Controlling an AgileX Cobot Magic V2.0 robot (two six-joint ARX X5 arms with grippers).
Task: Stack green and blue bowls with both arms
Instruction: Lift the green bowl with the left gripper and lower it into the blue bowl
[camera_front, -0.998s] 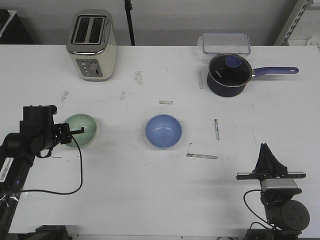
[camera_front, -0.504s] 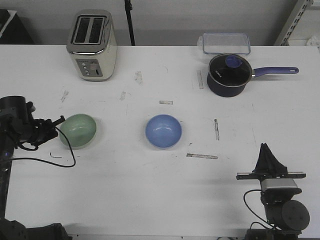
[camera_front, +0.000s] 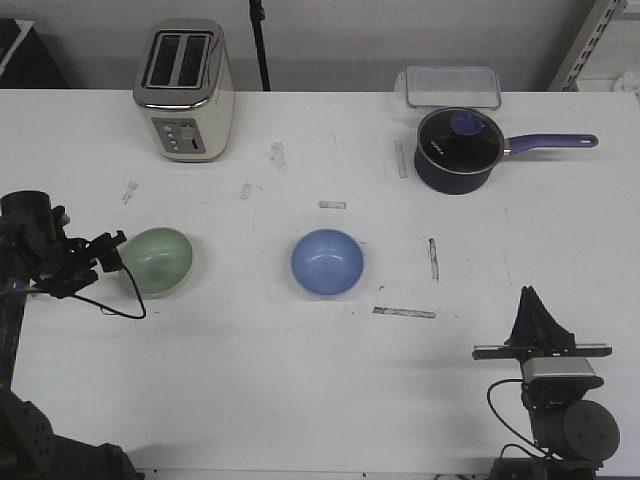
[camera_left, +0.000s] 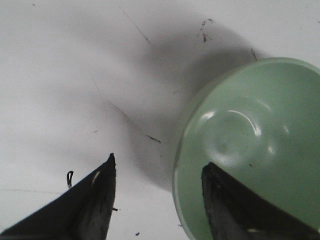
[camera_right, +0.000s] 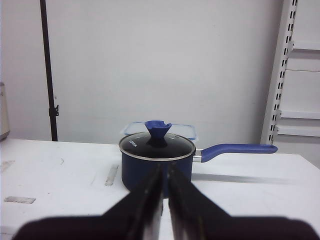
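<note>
Green bowl (camera_front: 157, 261) sits upright on the white table (camera_front: 300, 380), left of centre; the blue bowl (camera_front: 327, 262) stands well apart to its right, near the table's middle. Left gripper (camera_front: 108, 250) is at the green bowl's left rim, jaws spread: in the left wrist view one finger (camera_left: 235, 210) lies over the bowl's inside and the other (camera_left: 92, 200) over bare table outside, the rim between them, not clamped. Right gripper (camera_front: 532, 310) rests at the near right edge, fingers pressed together, holding nothing. Far side: toaster (camera_front: 184, 90) at left, navy saucepan (camera_front: 458, 150) and a clear container (camera_front: 452, 86) at right.
</note>
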